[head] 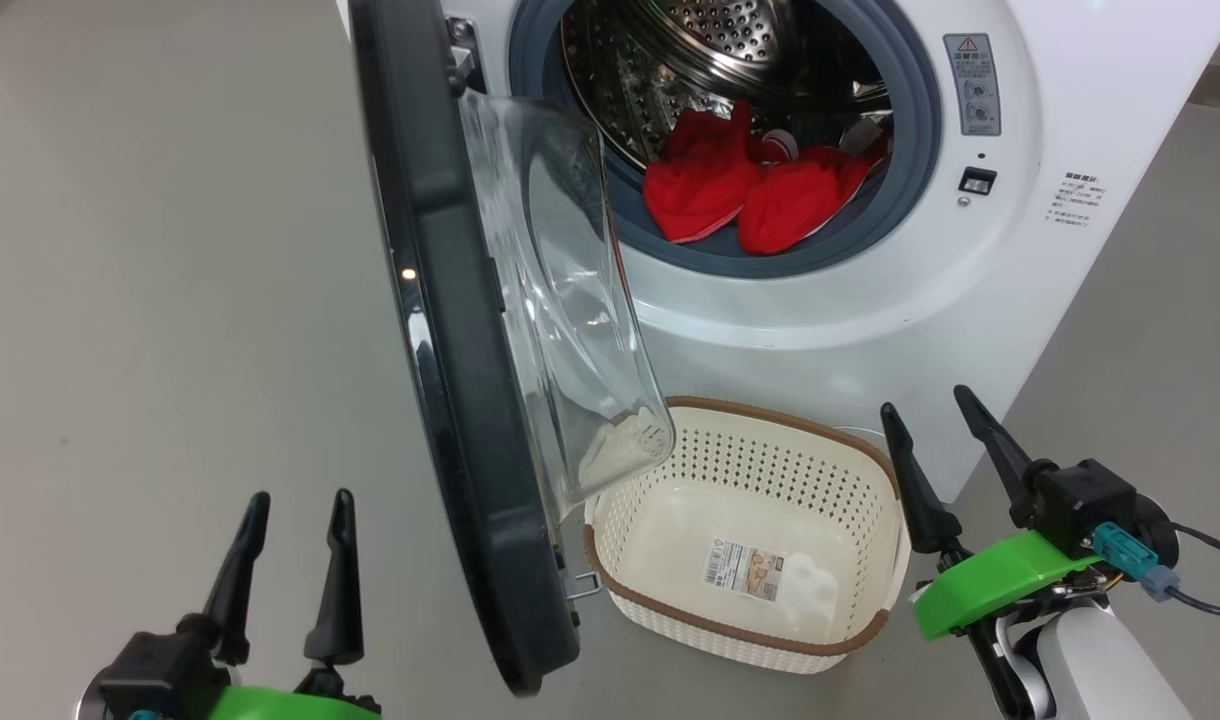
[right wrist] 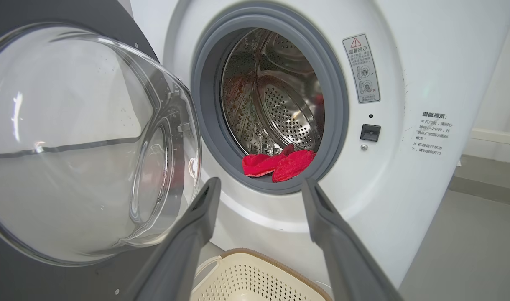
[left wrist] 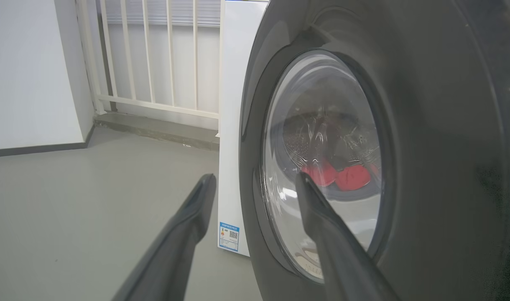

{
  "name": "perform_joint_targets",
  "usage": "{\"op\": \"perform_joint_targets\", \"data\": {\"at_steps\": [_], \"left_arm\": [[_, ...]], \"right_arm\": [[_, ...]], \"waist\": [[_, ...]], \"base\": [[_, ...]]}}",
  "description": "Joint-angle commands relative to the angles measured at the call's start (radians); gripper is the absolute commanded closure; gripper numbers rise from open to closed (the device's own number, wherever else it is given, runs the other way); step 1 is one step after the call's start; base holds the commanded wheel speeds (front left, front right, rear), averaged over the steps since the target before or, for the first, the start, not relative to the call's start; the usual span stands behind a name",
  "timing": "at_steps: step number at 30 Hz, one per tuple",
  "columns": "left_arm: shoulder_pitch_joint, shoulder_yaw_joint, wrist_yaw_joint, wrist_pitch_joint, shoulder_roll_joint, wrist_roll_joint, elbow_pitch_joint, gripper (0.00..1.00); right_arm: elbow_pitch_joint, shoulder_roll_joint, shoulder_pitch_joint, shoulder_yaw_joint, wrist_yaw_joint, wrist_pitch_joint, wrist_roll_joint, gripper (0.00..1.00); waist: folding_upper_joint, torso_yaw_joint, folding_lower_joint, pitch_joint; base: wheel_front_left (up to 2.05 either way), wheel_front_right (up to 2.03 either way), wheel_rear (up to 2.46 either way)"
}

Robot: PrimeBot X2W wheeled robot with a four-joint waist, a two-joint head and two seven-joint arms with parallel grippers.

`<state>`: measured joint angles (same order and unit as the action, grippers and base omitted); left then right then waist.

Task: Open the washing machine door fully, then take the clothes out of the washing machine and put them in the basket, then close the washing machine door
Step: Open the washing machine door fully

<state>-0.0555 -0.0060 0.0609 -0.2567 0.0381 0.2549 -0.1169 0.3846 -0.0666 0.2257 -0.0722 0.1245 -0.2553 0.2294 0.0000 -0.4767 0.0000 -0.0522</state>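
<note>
Standing spread and empty, the two dark fingers of the left gripper [head: 302, 497] point up from the lower left of the head view, just outside the door [head: 450, 300], whose black rim runs edge-on down the middle of the frame. In its own wrist view that gripper faces the door's outer side, so I'd say it waits there as the arm that swings the door. The right gripper [head: 922, 400], at the lower right, is likewise splayed wide with nothing between its fingers. It hangs just beside the basket [head: 770, 412] and, in its wrist view, aims straight at the mouth of the machine [head: 1070, 120], which looks like a line-up for reaching in. The door hangs well open, its glass bowl [head: 560, 320] jutting over the basket's left end, though it might swing wider. The clothes [head: 750, 190], two red bundles, lie untouched at the front lip of the drum [head: 710, 40], upper centre, against the grey ring [head: 915, 140]. The basket sits on the floor [head: 120, 300] right below the opening, empty but for its sticker [head: 745, 570], handy for a short drop.
</note>
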Motion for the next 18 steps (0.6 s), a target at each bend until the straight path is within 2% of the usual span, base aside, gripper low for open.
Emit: {"op": "perform_joint_targets", "data": {"at_steps": [1, 8, 18], "left_arm": [[-0.011, 0.029, -0.006, -0.005, 0.012, 0.000, 0.028, 0.00], [-0.011, 0.031, -0.013, -0.005, 0.012, 0.002, 0.032, 0.00], [-0.007, 0.031, -0.020, -0.005, 0.012, 0.016, 0.031, 0.00]], "right_arm": [[-0.035, 0.006, 0.003, -0.009, 0.006, -0.006, -0.013, 0.00], [-0.076, 0.015, -0.021, 0.015, 0.006, -0.006, -0.040, 0.00], [-0.085, 0.016, -0.043, -0.001, 0.006, -0.006, -0.014, 0.00]], "waist": [[0.0000, 0.001, 0.0000, 0.000], [0.0000, 0.006, 0.0000, 0.003], [0.0000, 0.008, 0.0000, 0.010]], "base": [[0.00, 0.00, 0.00], [0.00, 0.00, 0.00], [0.00, 0.00, 0.00]]}}
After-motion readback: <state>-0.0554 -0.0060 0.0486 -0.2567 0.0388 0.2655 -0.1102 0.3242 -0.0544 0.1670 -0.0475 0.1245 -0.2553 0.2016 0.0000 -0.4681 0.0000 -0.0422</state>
